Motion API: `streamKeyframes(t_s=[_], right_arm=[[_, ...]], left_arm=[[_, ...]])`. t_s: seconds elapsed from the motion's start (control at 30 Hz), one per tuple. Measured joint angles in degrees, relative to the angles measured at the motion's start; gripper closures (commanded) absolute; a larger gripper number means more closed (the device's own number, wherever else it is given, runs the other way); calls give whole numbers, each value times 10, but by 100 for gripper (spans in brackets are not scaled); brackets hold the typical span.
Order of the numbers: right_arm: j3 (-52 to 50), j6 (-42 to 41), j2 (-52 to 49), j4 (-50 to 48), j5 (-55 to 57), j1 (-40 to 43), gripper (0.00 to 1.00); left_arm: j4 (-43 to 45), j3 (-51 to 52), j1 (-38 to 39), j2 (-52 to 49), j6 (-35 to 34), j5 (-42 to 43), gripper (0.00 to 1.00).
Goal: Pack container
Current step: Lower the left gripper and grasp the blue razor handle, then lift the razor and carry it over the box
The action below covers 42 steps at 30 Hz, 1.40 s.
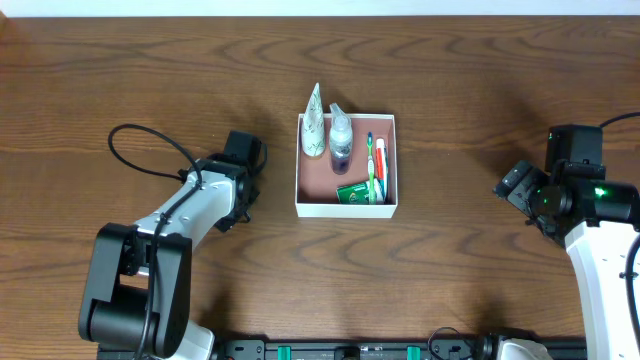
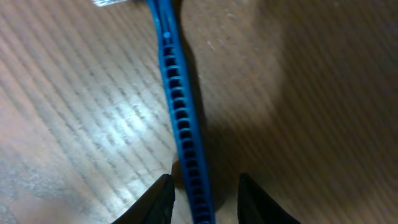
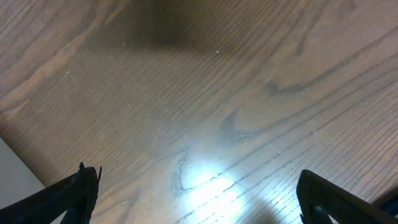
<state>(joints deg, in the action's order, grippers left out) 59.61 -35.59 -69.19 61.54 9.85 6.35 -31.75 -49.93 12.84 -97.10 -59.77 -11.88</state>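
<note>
Overhead view: a dark wooden table [image 1: 120,80] with 2 robot arms based at its near edge. From the near left, the left arm [image 1: 185,215] stretches toward the far right. The left gripper [image 1: 243,165] points down at the wood, near the container's left wall and not touching it.

Left wrist view: the left gripper [image 2: 205,186] is partly open and closing. Its 2 black fingers [image 2: 160,199] stand apart, 1 on each side of a long blue ribbed stick [image 2: 180,118]. The stick lies flat on the wood and runs away from the camera. The left finger sits just beside it, and a strip of wood shows before the right finger. What the stick is cannot be told.

At the right, the right gripper [image 1: 520,185] hangs over the table, well apart from the container. In the right wrist view its 2 fingers [image 3: 81,190] are spread wide, released, with only bare wood between them.

The container [image 1: 345,209], a shallow white-walled square box with a pink-brown floor, sits mid-table between the arms, closer to the left one. Inside, a green packet [image 1: 353,192] lies by the near right corner. A green toothbrush [image 1: 371,165] and a red-and-white tube [image 1: 381,158] lie side by side along the right wall. Farther back is a small clear bottle with dark purple contents [image 1: 341,140]. A white cone-shaped tube [image 1: 315,118] is at the far left corner, its tip past the far wall.
</note>
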Motion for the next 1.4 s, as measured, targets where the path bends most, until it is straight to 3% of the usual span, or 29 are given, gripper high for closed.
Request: streamKeyframes(t_s=[0.1, 0.37, 0.53, 0.8, 1.03, 1.4], right_arm=[[0, 0, 0, 0, 0, 0, 1], [0, 0, 0, 0, 0, 0, 1], [0, 0, 0, 0, 0, 0, 1], [0, 0, 0, 0, 0, 0, 1], [0, 0, 0, 0, 0, 0, 1], [0, 0, 0, 0, 0, 0, 1]], left_arm=[[22, 10, 0, 0, 2, 5, 73], [56, 30, -1, 11, 10, 3, 73], [55, 31, -10, 12, 14, 1, 94], [56, 31, -11, 14, 36, -1, 94], [51, 33, -12, 33, 95, 15, 94], [50, -14, -9, 274, 259, 75, 94]])
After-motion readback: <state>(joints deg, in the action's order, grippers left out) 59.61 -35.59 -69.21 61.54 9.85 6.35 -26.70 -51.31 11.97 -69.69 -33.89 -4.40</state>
